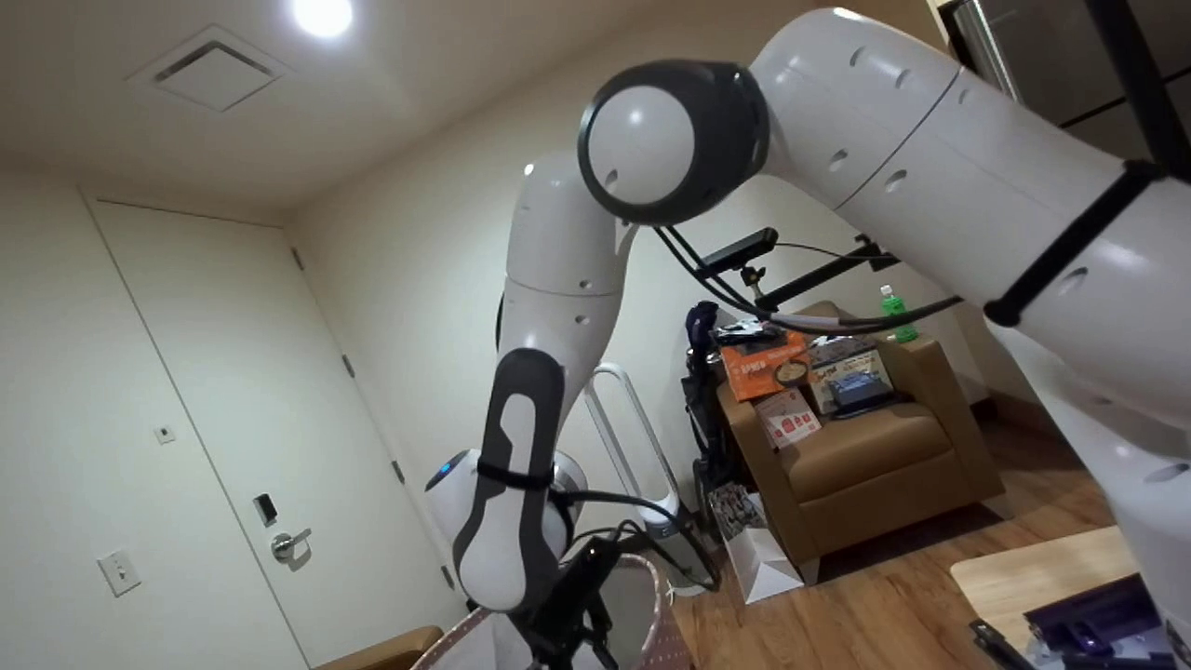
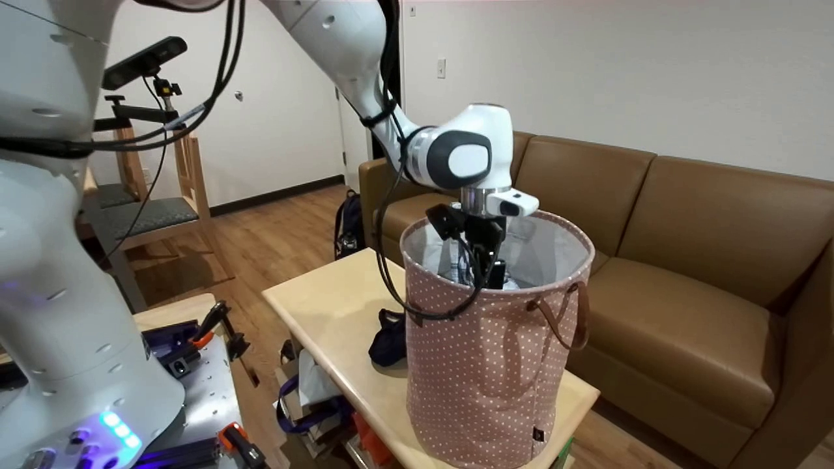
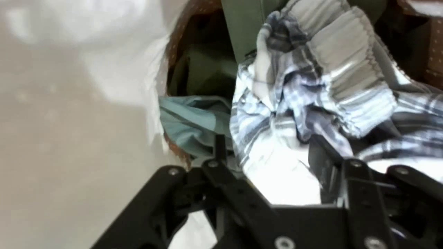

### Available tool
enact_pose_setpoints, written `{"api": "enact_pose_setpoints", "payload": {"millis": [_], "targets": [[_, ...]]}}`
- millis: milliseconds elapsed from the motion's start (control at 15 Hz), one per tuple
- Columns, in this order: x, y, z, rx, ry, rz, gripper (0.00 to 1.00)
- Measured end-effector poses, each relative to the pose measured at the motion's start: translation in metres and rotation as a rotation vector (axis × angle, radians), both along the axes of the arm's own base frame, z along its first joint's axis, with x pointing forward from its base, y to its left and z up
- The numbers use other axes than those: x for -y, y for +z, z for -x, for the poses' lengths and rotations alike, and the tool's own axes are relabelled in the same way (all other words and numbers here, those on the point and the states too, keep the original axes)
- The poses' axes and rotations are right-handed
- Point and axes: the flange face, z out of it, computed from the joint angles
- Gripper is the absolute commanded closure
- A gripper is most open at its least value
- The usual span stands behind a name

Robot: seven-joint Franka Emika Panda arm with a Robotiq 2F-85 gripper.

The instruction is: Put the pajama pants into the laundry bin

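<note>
Wrist view – teal cloth (image 3: 193, 121) adj. PJs (image 3: 304, 86)

Plaid pajama pants (image 3: 311, 103) in white, grey and blue are bunched inside a laundry bin (image 2: 482, 371). In the wrist view their pale elastic waistband (image 3: 349, 65) is gathered, the cloth around it twisted into deep folds; glare bleaches the lower part nearly white, hiding the pattern there. In an exterior view only scraps of the pants (image 2: 512, 284) show below the rim. The bin is tall, round and soft-sided — dusty pink with small white dots — and stands upright on a light wooden table (image 2: 339, 286). Its top is open, its lining (image 2: 554, 244) pale grey, and a brown strap handle (image 2: 582, 319) droops from the outside.
</note>
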Motion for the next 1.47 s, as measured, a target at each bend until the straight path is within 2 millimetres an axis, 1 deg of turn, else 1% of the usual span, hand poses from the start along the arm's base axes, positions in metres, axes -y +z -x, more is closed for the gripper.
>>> {"api": "enact_pose_setpoints", "payload": {"millis": [67, 200, 267, 333, 400, 467, 533, 600, 667, 733, 867, 933, 1000, 1067, 1133, 1267, 1333, 1400, 1467], "targets": [[0.001, 0.025, 0.002, 0.024, -0.004, 0.0, 0.01], [-0.003, 0.073, 0.007, 0.091, 0.017, 0.006, 0.0], [-0.01, 0.098, 0.01, 0.124, 0.049, 0.017, 0.0], [-0.02, 0.121, 0.014, 0.156, 0.094, 0.033, 0.0], [-0.036, 0.142, 0.018, 0.183, 0.146, 0.05, 0.0], [-0.054, 0.158, 0.022, 0.204, 0.199, 0.065, 0.0], [-0.074, 0.169, 0.026, 0.22, 0.25, 0.078, 0.0], [-0.09, 0.175, 0.031, 0.224, 0.285, 0.082, 0.0], [-0.1, 0.178, 0.034, 0.224, 0.304, 0.082, 0.0], [-0.103, 0.177, 0.037, 0.222, 0.311, 0.081, 0.0], [-0.104, 0.176, 0.036, 0.224, 0.31, 0.077, 0.0], [-0.109, 0.175, 0.035, 0.227, 0.321, 0.077, 0.0], [-0.119, 0.174, 0.033, 0.227, 0.345, 0.078, 0.0], [-0.138, 0.17, 0.031, 0.222, 0.393, 0.089, 0.0], [-0.161, 0.166, 0.029, 0.216, 0.451, 0.104, 0.0], [-0.215, 0.152, 0.028, 0.202, 0.577, 0.15, 0.0], [-0.238, 0.144, 0.029, 0.195, 0.636, 0.175, 0.0], [-0.259, 0.136, 0.029, 0.189, 0.696, 0.203, 0.0], [-0.275, 0.129, 0.03, 0.182, 0.749, 0.241, 0.0]]}}
